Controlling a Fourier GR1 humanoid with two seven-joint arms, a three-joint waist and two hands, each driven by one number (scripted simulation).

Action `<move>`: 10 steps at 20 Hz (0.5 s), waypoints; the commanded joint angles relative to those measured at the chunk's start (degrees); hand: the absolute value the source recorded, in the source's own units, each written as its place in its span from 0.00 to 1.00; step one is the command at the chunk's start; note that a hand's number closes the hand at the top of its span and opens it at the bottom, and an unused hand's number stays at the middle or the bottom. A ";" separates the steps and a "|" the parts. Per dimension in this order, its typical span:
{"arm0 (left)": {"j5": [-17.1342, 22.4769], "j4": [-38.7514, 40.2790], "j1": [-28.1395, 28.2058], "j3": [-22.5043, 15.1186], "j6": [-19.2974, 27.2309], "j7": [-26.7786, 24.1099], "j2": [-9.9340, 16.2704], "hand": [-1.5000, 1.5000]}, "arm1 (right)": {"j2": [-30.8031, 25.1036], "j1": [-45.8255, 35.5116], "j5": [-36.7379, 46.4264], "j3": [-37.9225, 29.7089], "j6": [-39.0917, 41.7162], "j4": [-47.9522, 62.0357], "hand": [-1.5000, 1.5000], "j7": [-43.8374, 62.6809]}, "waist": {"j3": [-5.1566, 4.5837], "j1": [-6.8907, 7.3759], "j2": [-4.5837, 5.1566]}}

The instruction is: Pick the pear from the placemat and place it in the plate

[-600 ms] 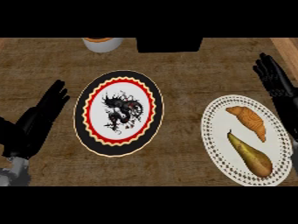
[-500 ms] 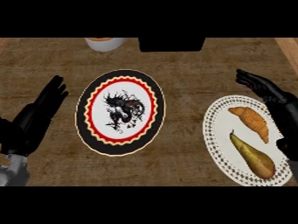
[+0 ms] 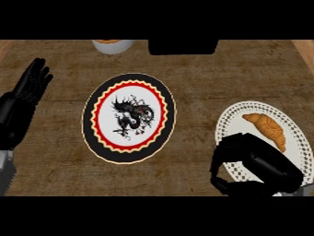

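The right hand point(image 3: 256, 165) is held over the near half of the white placemat point(image 3: 235, 115), with its fingers point(image 3: 235, 144) curled downward and together. The pear is not seen anywhere. It is judged to be hidden beneath those curled fingers and probably clasped by them, but contact cannot be confirmed. Its long axis cannot be told.

A croissant point(image 3: 265, 132) is seen on the placemat just beyond the right fingers, apart from them, lying slantwise.

The plate point(image 3: 129, 79), black-rimmed with a red ring and a dragon figure, lies to the left of the right fingers, separated from them by a strip of bare counter point(image 3: 193, 152). The carry is judged to be a leftward one, slightly away from the body.

The left hand point(image 3: 21, 102) rests at the left edge, fingers straight and up, with nothing held. It is also near the plate, but the pear's spot is covered by the right hand only.

Counted: two hands, one plate, one placemat, one croissant, one cup point(image 3: 112, 45) and one dark box point(image 3: 183, 46), both at the far edge. No pear is visible.
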 commanded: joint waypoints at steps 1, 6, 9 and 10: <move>-0.67 -1.05 -0.16 1.10 0.71 -1.17 -0.13 0.50 | 5.29 13.08 7.50 6.73 -10.76 5.18 0.00 -10.57 | 0.44 0.06 1.03; -1.56 -0.73 -1.79 1.47 -0.07 -0.43 -0.03 0.50 | 4.20 20.08 -1.93 1.61 -11.97 11.87 0.00 -31.45 | 0.34 0.57 1.04; -3.81 3.52 -3.89 1.11 -0.75 -1.89 -2.87 0.50 | 5.07 17.57 -1.62 -1.42 -11.70 10.04 0.00 -33.21 | 0.22 0.76 1.12; -3.19 4.38 -2.43 2.75 -3.12 -3.45 -1.01 0.50 | 0.95 21.02 -1.90 -3.21 -11.37 4.31 0.00 -32.53 | 0.19 0.58 1.05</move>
